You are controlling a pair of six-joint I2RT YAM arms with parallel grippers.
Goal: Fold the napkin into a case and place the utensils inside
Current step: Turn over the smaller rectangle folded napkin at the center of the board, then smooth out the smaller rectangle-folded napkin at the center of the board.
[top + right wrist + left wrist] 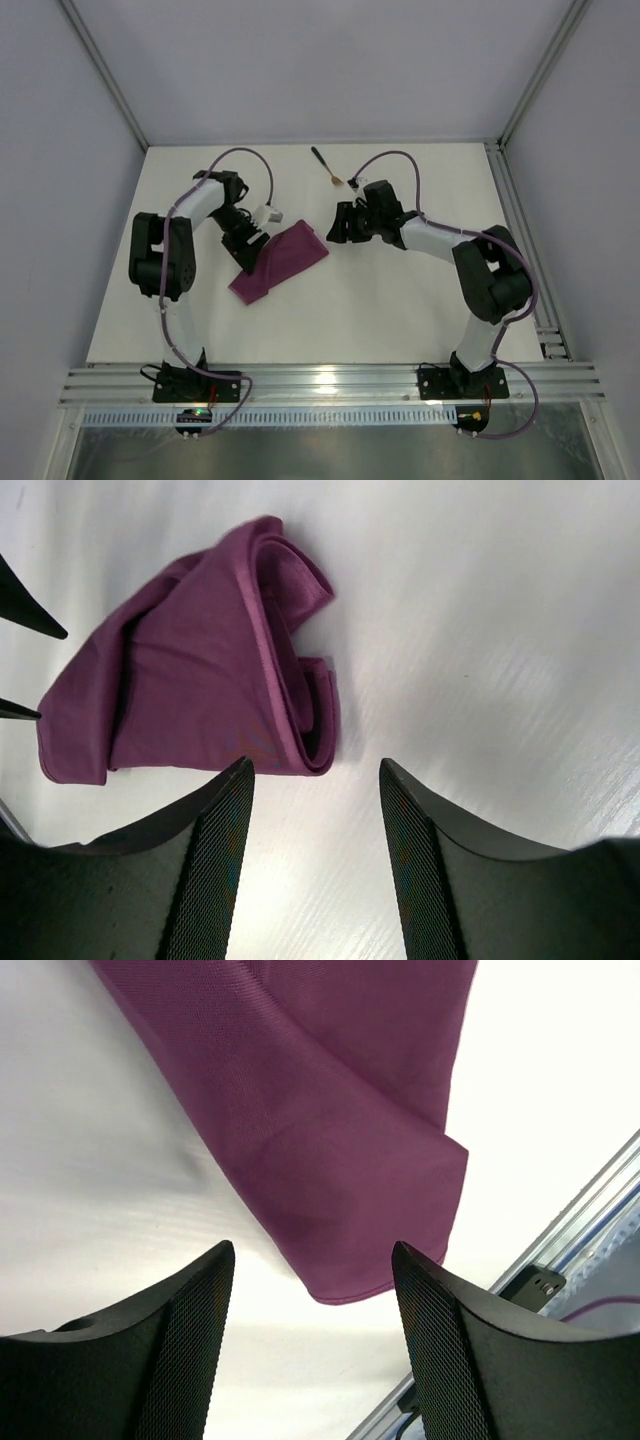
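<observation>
Top view: the napkin (pixel 280 260) is lying loosely folded left of the table's (pixel 400 300) middle, with the left gripper (pixel 250 252) at its left edge, the right gripper (pixel 338 228) just off its far corner, and one utensil (pixel 326 167) sitting near the far edge. The left wrist view is showing jaws spread and empty with a cloth corner just ahead; the right wrist view is showing the same beside the rolled end. It's looking soft, light and floppy, so I'd be pinching all layers at a folded edge.

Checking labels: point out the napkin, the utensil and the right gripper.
napkin (pixel 282 260), top view, middle of the folded cloth.
utensil (pixel 322 164), top view, its black handle.
right gripper (pixel 314 788), right wrist view, midway between fingertips.
</observation>
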